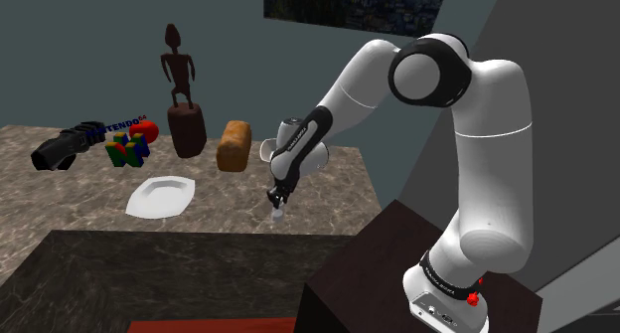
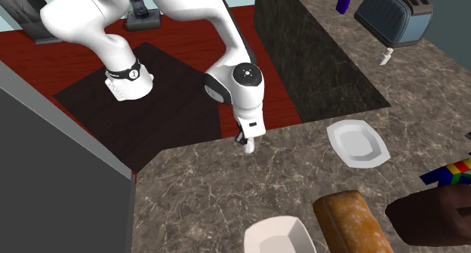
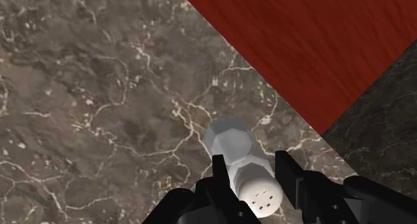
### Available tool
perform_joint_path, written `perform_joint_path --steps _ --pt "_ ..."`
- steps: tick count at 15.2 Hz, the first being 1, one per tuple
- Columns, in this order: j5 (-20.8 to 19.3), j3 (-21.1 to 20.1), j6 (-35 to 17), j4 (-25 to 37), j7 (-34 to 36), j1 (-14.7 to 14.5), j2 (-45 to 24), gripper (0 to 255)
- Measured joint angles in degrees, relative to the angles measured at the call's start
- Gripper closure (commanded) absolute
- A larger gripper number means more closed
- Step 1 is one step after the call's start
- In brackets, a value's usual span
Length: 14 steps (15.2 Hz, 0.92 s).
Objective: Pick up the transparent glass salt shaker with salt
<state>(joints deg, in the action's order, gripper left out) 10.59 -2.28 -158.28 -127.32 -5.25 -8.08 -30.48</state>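
salt shaker (image 3: 239, 161) on marbled counter (image 3: 100, 89), red floor (image 3: 301, 35)

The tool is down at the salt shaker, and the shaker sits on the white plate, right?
No: the salt shaker sits on the marble counter, not on the white plate, which lies apart. The tool is down at it, as the wrist view shows.

1. The shoulder view is dim: the marbled bench (image 1: 79, 197) looks muted, and the dark statue (image 1: 179, 68) nearly merges into shade.
2. The white arm (image 1: 487, 172) is its brightest surface, softly shaded underneath.
3. The second exterior and wrist views are brighter and evenly, flatly lit.
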Motion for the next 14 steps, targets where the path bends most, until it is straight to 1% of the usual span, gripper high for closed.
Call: perform_joint_path --steps 14 --pt "-1.25 1.02 8.0 -1.79 1.6 -0.64 9.81 255"
